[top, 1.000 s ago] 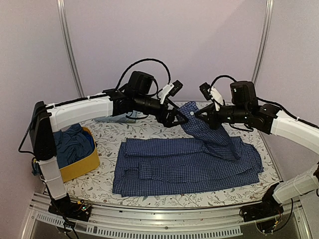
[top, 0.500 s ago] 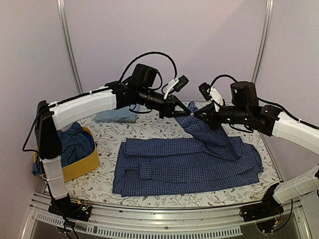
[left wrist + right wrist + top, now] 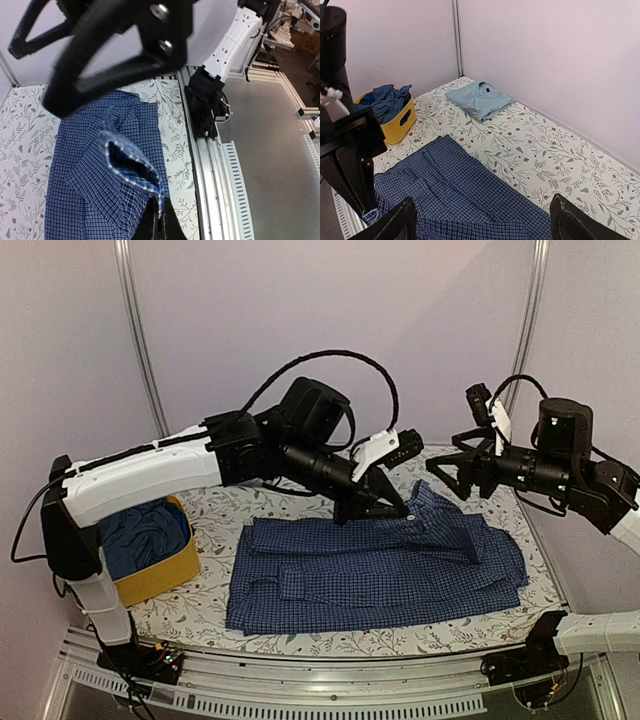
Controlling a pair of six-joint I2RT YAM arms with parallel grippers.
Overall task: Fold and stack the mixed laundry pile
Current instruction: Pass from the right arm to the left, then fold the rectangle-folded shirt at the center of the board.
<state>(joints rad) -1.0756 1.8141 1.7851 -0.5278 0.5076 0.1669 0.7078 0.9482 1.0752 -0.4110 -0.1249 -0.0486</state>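
The navy-and-white checked shirt lies spread flat across the floral table cover. My left gripper reaches over its far right part and is shut on a raised fold of the checked shirt, pinched between the fingers. My right gripper hangs open above the shirt's far right end, nothing between its fingertips. A folded light blue T-shirt lies at the far edge. Darker blue clothes fill the basket.
A yellow fabric basket stands at the table's left side. The left arm stretches across the back of the table. The table's metal rail runs along the near edge, close to the shirt. Walls close the far side.
The right gripper opened, let go of the shirt's raised part and pulled back up to the right. The left gripper shut on that part and carried it to the right.
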